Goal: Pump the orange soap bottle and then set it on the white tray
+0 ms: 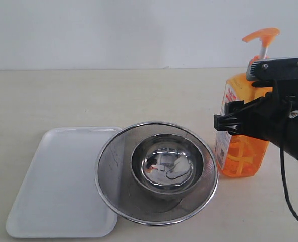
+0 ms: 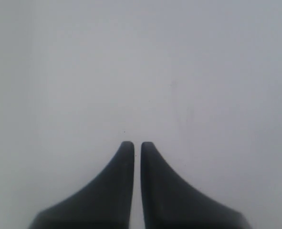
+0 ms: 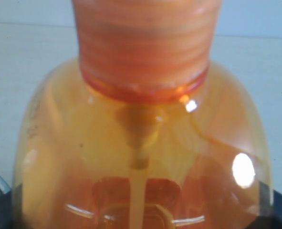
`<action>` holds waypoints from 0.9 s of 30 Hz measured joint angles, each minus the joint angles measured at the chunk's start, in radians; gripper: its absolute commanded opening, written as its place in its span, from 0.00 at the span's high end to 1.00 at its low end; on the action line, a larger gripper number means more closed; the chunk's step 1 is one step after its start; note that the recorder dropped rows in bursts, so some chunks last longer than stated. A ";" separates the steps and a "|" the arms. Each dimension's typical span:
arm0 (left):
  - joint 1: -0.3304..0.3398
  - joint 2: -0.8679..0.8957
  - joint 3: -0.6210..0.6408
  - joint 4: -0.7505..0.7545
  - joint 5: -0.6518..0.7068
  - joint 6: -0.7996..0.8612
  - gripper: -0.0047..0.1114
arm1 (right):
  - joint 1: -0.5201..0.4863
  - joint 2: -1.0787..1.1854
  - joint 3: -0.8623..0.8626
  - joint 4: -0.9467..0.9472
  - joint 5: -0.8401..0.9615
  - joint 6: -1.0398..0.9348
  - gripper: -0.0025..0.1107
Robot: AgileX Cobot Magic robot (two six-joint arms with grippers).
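– Bottle (image 1: 244, 154) first: where is it?
– Upright on the table (image 1: 38, 96), just right of the strainer (image 1: 113, 161). It is close to the rim, though I cannot tell if they touch. Its pump (image 1: 261, 36) is raised on a white stem.
– What else lies about?
– A steel bowl (image 1: 167, 164) sits inside the strainer. The tray (image 1: 63, 181) lies flat on the strainer's left, and the strainer's rim overlaps the tray's right edge.
– So what stands in the way?
– The strainer with its bowl lies squarely between bottle and tray.
– And the right claw (image 1: 227, 122)?
– It reaches in from the side away from the strainer, at label height. Its jaws stand wide, one on each side of the bottle's body, closed on it. The near finger crosses the front face. In the right wrist view the bottle's neck and shoulder fill the picture, dead centre.
– The left claw (image 2: 133, 145)?
– Out of the exterior view. Its fingers are all but together with nothing between them, facing a plain pale surface.
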 measured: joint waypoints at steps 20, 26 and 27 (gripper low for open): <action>0.046 0.002 0.171 -0.111 -0.044 -0.071 0.92 | 0.000 0.004 0.000 0.000 -0.007 0.000 0.98; 0.104 0.002 0.222 -0.111 -0.109 -0.121 0.92 | 0.000 0.004 0.000 0.000 -0.007 0.000 0.98; 0.115 0.002 0.227 -0.113 -0.116 -0.130 0.92 | 0.000 0.004 0.000 0.000 -0.007 0.000 0.98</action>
